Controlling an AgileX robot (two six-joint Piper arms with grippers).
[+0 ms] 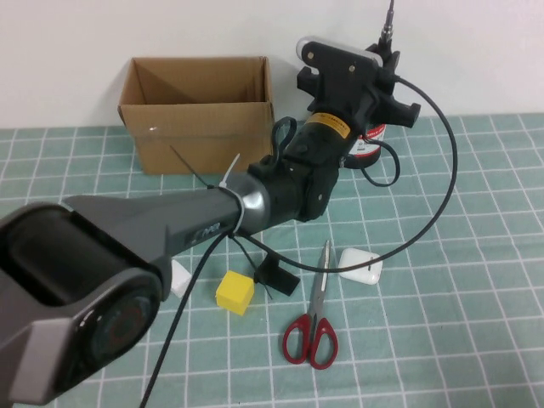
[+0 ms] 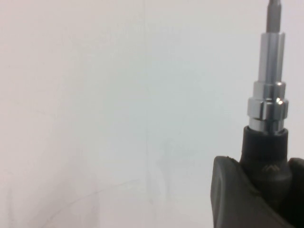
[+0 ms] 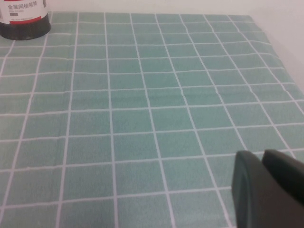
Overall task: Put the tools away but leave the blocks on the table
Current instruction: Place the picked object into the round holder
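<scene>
My left gripper (image 1: 382, 53) is raised high at the back, right of the box, and is shut on the black-handled screwdriver (image 1: 389, 24), whose metal shaft points up. In the left wrist view the gripper (image 2: 264, 165) clamps the black handle, and the screwdriver's steel shaft (image 2: 269, 102) stands against the white wall. The red-handled scissors (image 1: 313, 327) lie on the teal grid table (image 1: 476, 340). The yellow block (image 1: 235, 292) sits left of them. The white block (image 1: 179, 278) peeks out beside my left arm. The orange block is hidden. My right gripper (image 3: 266, 190) is shut and empty, well above bare mat (image 3: 142, 118).
An open cardboard box (image 1: 200, 110) stands at the back left. A white rounded case (image 1: 360, 263) and a small black plastic piece (image 1: 276, 276) lie near the scissors. A red-labelled dark jar (image 1: 367, 146) stands behind my left arm; it also shows in the right wrist view (image 3: 23, 19).
</scene>
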